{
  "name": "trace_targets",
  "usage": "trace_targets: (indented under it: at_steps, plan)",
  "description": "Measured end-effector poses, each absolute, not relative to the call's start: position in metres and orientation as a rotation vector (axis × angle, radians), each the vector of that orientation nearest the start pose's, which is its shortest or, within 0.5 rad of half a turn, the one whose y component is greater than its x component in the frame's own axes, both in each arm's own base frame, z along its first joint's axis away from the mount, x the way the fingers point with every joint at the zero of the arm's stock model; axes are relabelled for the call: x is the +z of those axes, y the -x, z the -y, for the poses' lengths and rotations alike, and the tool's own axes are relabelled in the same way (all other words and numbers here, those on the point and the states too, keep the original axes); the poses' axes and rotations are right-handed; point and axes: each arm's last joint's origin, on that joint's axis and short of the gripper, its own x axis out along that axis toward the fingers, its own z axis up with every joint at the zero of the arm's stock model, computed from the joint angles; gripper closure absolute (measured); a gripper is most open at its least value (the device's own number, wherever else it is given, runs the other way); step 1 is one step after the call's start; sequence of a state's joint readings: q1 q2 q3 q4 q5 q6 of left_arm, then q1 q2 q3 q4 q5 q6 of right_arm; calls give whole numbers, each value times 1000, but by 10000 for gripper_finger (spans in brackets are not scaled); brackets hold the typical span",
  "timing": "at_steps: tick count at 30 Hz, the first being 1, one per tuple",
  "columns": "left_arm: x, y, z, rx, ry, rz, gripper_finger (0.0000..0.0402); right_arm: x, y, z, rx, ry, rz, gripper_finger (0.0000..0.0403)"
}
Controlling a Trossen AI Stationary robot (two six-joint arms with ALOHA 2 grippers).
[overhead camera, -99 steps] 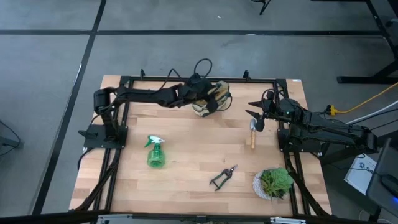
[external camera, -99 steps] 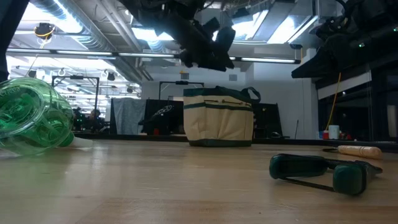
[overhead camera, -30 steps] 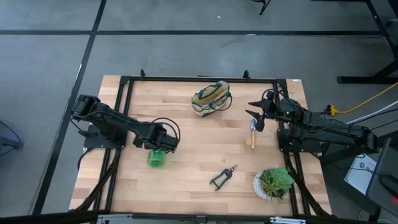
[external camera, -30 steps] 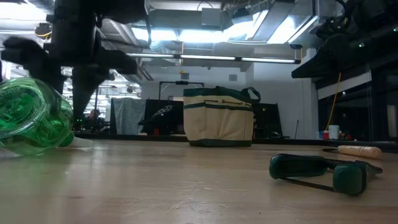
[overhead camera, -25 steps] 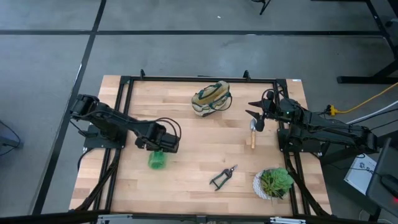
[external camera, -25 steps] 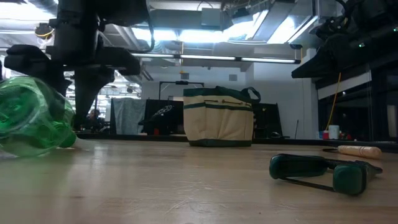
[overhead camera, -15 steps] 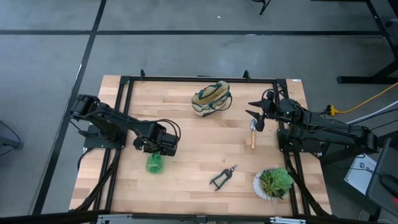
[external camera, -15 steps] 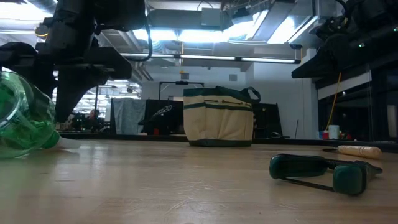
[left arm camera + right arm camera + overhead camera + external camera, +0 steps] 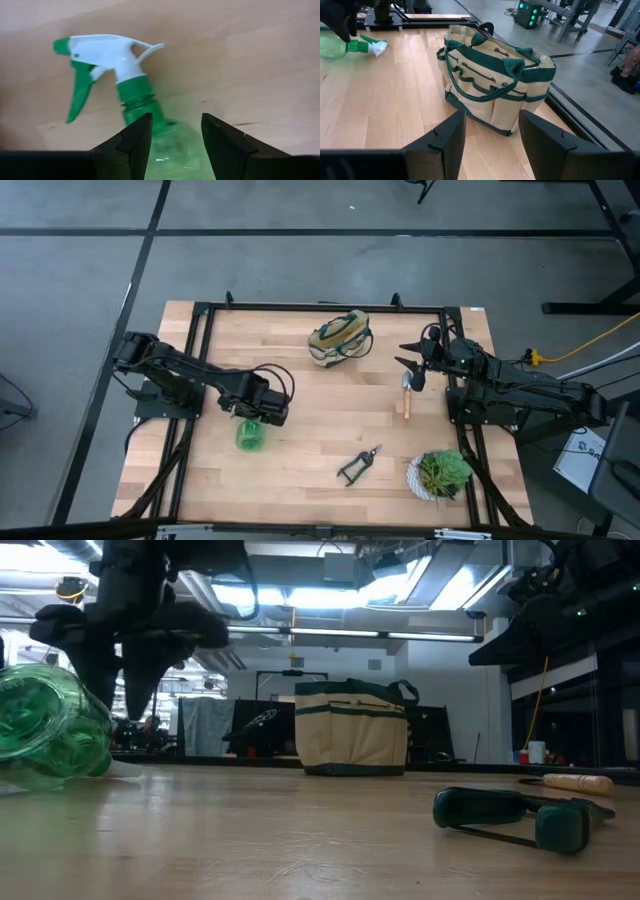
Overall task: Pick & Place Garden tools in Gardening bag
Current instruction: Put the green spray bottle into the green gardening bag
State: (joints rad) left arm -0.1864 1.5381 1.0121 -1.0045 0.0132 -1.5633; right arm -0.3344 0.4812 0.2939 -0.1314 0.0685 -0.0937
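The translucent green spray bottle (image 9: 250,436) lies on its side at the table's left, its white trigger head (image 9: 107,50) toward the far edge. My left gripper (image 9: 262,412) stands over it, pointing down and part open. The beige gardening bag (image 9: 338,340) stands upright at the far middle. My right gripper (image 9: 411,369) hovers open at the far right, clear of everything. The wooden-handled trowel (image 9: 405,397) lies below it. The black-handled shears (image 9: 358,465) lie near the front. My left gripper is above the bottle's green shoulder (image 9: 162,132), just below the neck, with nothing between its two fingers. The fingers (image 9: 134,140) come from above, pointing down, and hang over the bottle. The bottle lies on its side, its body (image 9: 50,735) low at the table top.
A leafy plant in a white pot (image 9: 441,473) stands at the front right corner. A black frame (image 9: 320,307) runs along the table's far edge and sides. Bare wood lies between the bottle and the bag.
My left gripper has turned its wrist and come down over the bottle. The bottle has rocked with it, swinging slightly aside and back, and lies about where it was.
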Motion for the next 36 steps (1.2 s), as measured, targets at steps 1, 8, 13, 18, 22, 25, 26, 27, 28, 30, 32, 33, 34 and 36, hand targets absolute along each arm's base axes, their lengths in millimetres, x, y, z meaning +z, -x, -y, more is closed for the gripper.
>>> trace_targets:
  at_steps: [1,8,13,18,22,25,26,27,28,30,32,33,34,36]
  plan:
    - [200,-252,48,1030,1088,-1285,235,209,-122,44,-383,49,-336,217]
    - [199,-243,49,1101,1083,-1324,207,209,-122,44,-383,49,-336,217]
    - [190,-238,49,1139,1129,-1347,172,209,-122,44,-384,49,-337,217]
    - [179,-242,50,1078,1184,-1308,155,209,-122,44,-384,49,-336,217]
    - [169,-241,52,1014,1253,-1340,153,209,-122,44,-383,49,-336,217]
    - [159,-233,53,1008,1279,-1414,153,209,-122,44,-383,49,-336,217]
    - [156,-230,53,1015,1276,-1431,153,209,-122,44,-384,49,-336,217]
    - [154,-228,53,1019,1273,-1443,153,209,-122,44,-384,49,-336,217]
    - [152,-225,53,1025,1267,-1451,153,209,-122,44,-384,49,-336,217]
    - [148,-222,54,1036,1257,-1462,154,209,-122,44,-384,49,-336,217]
    - [146,-220,54,1040,1250,-1468,163,209,-122,44,-383,49,-336,217]
    - [145,-219,55,1040,1247,-1468,172,209,-122,44,-384,49,-336,217]
    - [145,-219,55,1041,1244,-1466,182,209,-122,44,-384,49,-336,217]
    - [145,-220,54,1043,1234,-1450,209,209,-122,44,-384,49,-336,217]
